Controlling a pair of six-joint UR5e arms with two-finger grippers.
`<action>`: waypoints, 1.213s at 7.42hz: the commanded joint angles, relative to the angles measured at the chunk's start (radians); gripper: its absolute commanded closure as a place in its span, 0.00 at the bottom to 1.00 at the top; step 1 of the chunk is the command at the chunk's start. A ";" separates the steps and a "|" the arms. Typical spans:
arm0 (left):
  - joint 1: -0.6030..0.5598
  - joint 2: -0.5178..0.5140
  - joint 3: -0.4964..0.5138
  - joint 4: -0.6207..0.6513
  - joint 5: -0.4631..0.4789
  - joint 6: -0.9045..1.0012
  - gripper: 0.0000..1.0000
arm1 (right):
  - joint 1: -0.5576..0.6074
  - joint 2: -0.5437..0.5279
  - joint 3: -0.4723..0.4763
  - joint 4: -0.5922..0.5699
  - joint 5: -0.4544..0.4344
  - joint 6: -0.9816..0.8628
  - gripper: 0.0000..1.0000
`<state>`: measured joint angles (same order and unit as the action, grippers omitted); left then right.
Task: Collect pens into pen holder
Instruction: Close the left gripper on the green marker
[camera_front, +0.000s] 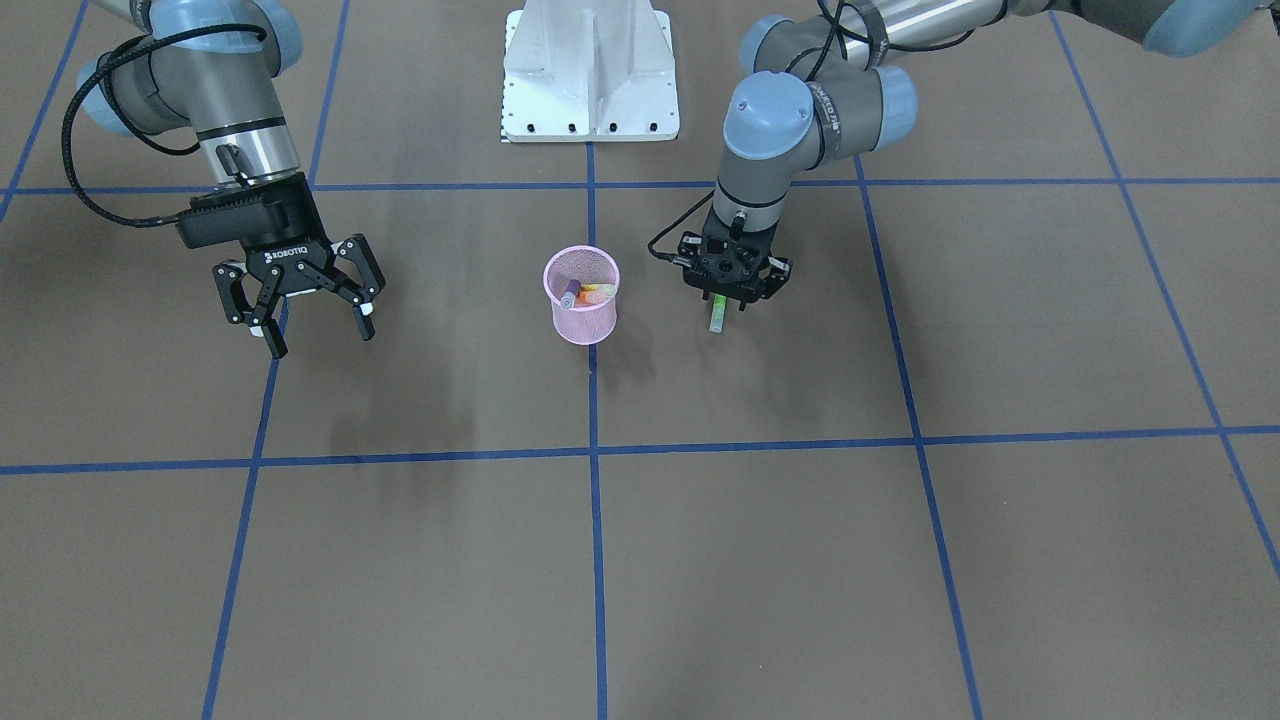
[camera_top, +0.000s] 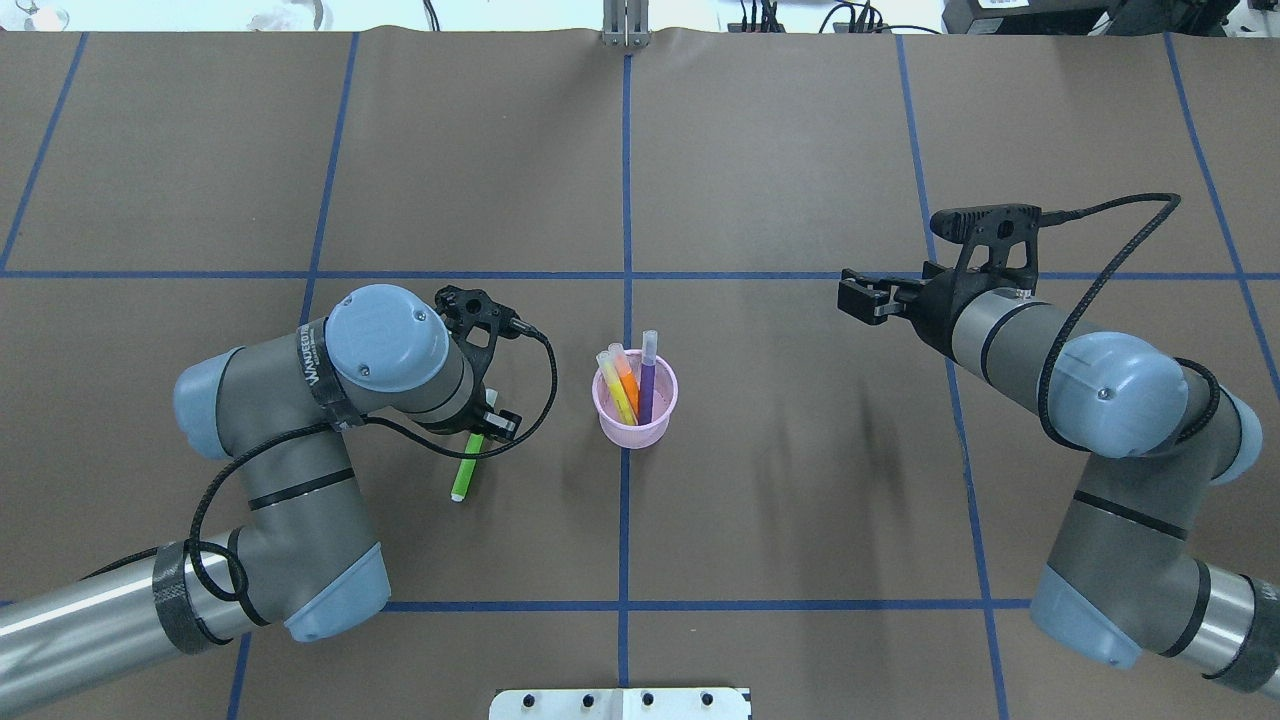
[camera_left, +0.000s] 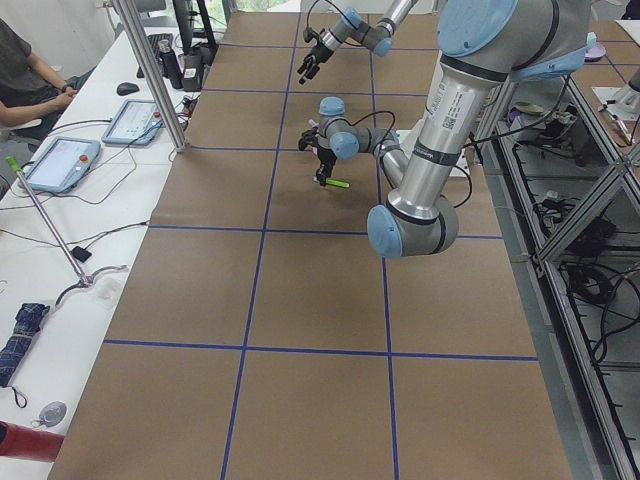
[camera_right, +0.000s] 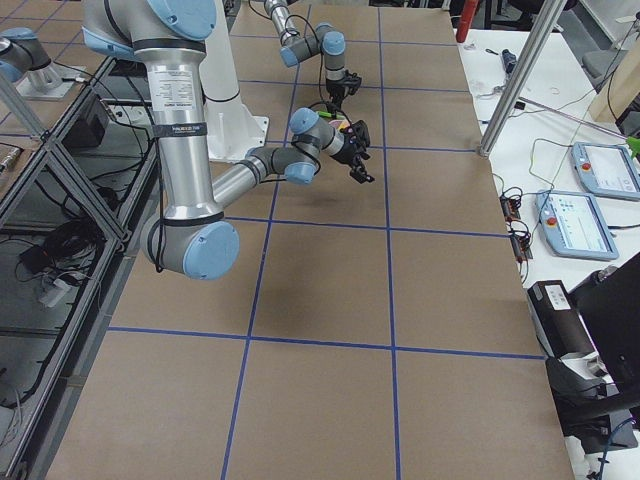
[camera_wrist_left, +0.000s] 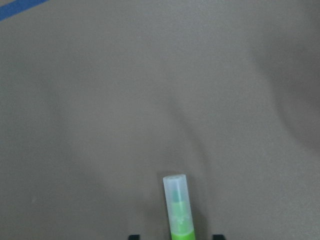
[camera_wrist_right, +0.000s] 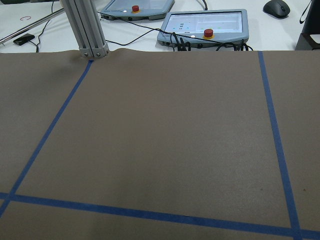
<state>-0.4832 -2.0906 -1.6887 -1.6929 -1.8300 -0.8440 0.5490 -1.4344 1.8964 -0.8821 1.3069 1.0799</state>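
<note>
The pink mesh pen holder (camera_front: 582, 300) (camera_top: 612, 425) stands upright at the table's middle. It holds a purple pen (camera_top: 647, 375), an orange pen (camera_top: 628, 380) and a pale yellow pen (camera_top: 615, 388). A bright green pen (camera_top: 465, 472) (camera_front: 717, 317) (camera_wrist_left: 178, 210) lies on the table on the holder's left-arm side. My left gripper (camera_front: 735, 298) (camera_wrist_left: 173, 236) points down over one end of it, and its fingertips stand apart on either side of the pen. My right gripper (camera_front: 300, 312) (camera_top: 858, 298) is open and empty above the table, well away from the holder.
The robot's white base plate (camera_front: 590, 80) sits at the table's robot-side edge. In the right wrist view an aluminium post (camera_wrist_right: 86, 30) and control tablets (camera_wrist_right: 205, 25) stand past the far edge. Blue tape lines grid the brown surface.
</note>
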 joint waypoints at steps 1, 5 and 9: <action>0.001 -0.002 0.001 0.001 0.000 -0.001 0.48 | 0.000 0.002 0.000 0.000 0.000 0.000 0.00; 0.002 -0.009 0.009 0.001 0.000 -0.003 0.50 | 0.000 0.002 -0.002 0.000 -0.002 0.002 0.00; 0.002 -0.009 0.014 0.001 -0.002 -0.003 0.55 | 0.000 0.003 -0.002 0.000 -0.002 0.002 0.00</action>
<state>-0.4817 -2.1000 -1.6756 -1.6920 -1.8304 -0.8467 0.5491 -1.4313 1.8945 -0.8821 1.3055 1.0814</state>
